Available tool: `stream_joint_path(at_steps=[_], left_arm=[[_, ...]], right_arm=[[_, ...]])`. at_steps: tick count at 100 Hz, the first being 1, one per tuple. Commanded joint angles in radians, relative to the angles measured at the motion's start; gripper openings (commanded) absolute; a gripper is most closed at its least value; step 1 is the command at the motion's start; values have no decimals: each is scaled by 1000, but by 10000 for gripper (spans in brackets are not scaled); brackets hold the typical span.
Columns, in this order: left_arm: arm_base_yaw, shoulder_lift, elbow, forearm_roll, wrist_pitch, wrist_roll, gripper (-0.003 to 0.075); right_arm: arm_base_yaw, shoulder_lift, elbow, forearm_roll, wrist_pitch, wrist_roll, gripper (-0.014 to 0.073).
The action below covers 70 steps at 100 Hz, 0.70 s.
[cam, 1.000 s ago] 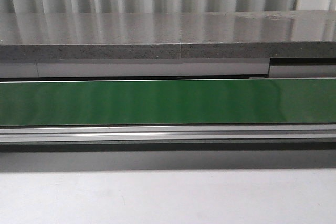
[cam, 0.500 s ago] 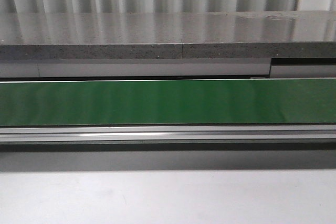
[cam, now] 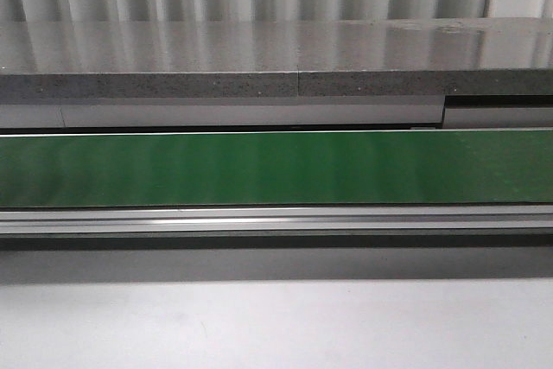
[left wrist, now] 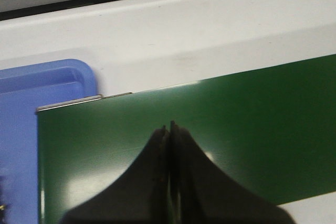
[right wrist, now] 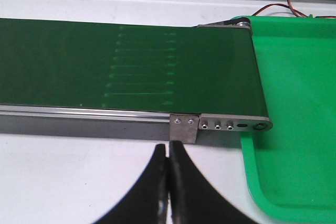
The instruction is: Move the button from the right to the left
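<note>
A green conveyor belt [cam: 276,168] runs across the white table [cam: 276,326]. A blue tray [left wrist: 31,129] sits at its left end and a green tray [right wrist: 294,103] at its right end. The left gripper [left wrist: 169,129] and the right gripper [right wrist: 168,148] are both pressed together and hold nothing. The button's edge appears in the blue tray, at the left edge of the left wrist view.

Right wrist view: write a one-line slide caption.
Shut right hand hovers beside the green belt's end, next to a green tray; no button visible.
</note>
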Motion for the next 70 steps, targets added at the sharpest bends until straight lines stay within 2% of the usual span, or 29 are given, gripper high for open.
stream_joint_path(at_steps=[1, 33, 50, 70], left_arm=[[-27, -69, 4, -60, -81, -16, -20], [-93, -312, 228, -57, -306, -122, -20], [-125, -444, 353, -46, -402, -124, -20], [-151, -597, 501, -46, -412, -124, -20]], right_arm=[[2, 7, -24, 3, -74, -8, -66], [2, 7, -24, 3, -74, -8, -66], [2, 7, -24, 3, -74, -8, -66], [2, 7, -24, 3, -74, -8, -66]])
